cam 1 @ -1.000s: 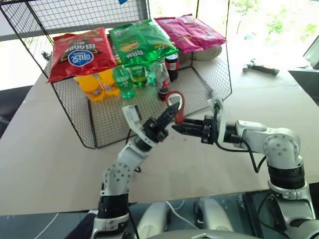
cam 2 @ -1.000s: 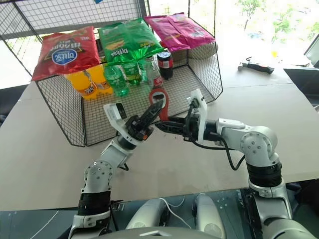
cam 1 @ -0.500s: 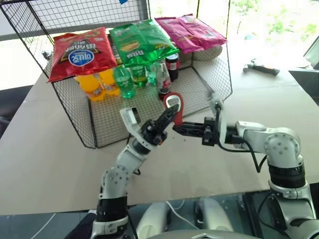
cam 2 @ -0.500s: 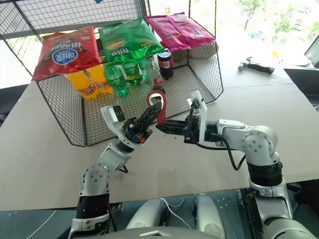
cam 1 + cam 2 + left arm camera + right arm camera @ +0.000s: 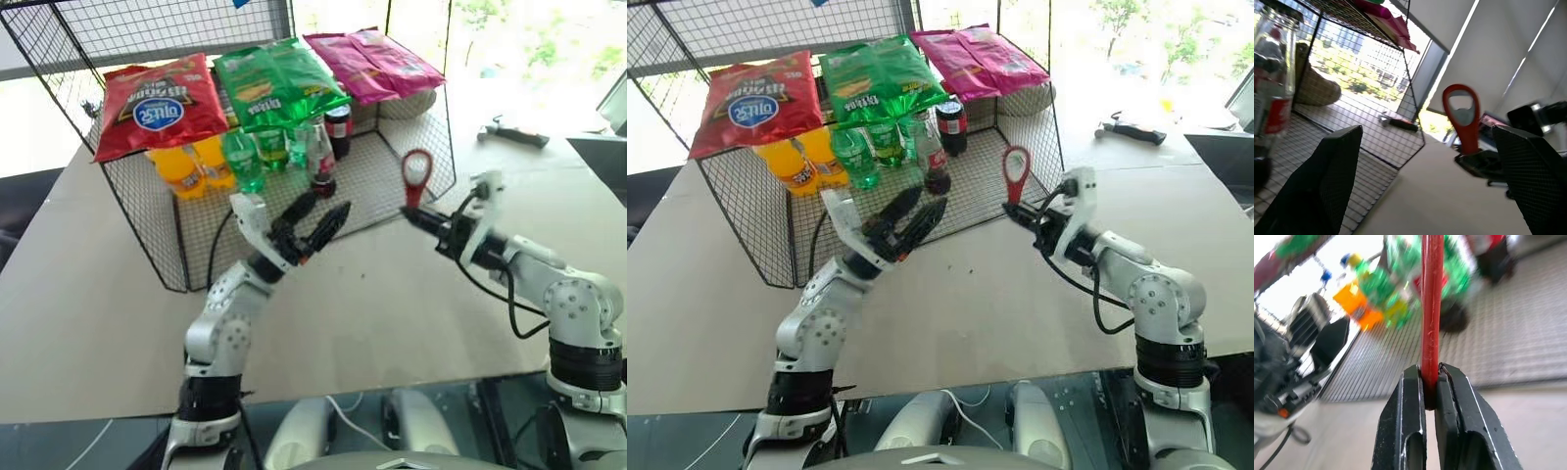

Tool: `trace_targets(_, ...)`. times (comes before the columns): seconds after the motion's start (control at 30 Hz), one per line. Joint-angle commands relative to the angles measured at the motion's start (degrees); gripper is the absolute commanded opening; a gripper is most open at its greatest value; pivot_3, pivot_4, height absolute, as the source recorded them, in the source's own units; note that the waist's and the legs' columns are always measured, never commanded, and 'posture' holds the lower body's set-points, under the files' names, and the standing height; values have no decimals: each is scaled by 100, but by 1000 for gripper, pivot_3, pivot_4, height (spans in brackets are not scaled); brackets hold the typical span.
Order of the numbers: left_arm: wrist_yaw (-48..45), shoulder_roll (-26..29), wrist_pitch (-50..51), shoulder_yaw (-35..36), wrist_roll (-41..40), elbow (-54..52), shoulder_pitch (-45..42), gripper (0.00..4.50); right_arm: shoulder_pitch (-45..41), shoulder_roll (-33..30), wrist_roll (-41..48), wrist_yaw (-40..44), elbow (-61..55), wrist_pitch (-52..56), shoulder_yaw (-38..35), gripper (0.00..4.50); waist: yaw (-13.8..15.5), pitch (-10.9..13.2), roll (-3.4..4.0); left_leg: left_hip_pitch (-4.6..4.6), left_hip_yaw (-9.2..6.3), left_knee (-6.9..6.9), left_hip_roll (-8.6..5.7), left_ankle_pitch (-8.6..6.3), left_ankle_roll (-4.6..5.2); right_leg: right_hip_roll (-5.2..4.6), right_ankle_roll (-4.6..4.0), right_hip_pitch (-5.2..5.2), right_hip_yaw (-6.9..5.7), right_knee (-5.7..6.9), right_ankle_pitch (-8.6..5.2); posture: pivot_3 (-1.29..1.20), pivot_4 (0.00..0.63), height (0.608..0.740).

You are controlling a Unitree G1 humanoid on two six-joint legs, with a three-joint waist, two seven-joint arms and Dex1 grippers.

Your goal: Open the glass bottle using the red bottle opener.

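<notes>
Your right gripper pinches only the handle tip of the red bottle opener, so levering could twist it loose, while the spread-fingered, empty left gripper leaves the glass bottle unsteadied.

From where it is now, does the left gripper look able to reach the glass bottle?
Probably yes. The left gripper is open and points to the right of the glass bottle, which stands at the front of the drinks inside the wire basket. The basket's near side looks open, and nothing lies between them.
</notes>
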Motion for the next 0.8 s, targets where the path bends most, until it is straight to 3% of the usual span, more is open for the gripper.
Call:
trace_targets(0.03,601,0,-965,-105,1203,759,-444,4422,-4,-68,-961,-151,-177,-902,204,0,0,0,0,0,0,0,0,0,0,0,0,0,0,0,0,0,150,735)
trace_targets(0.17,1076,-76,-1388,-30,1703,1721,-1142,4422,-18,6,-1710,-216,-88,-1554,430,0,-4,0,-1,-4,1,0,-1,0,0,0,1,-6,-2,1,1,0,150,735)
trace_targets(0.8,1914,-157,-3186,215,2522,5907,-3517,4422,345,292,-2166,-145,-401,-1694,627,0,-9,-2,-4,-55,11,-3,-7,1,1,-2,2,-64,-7,15,2,0,150,735)
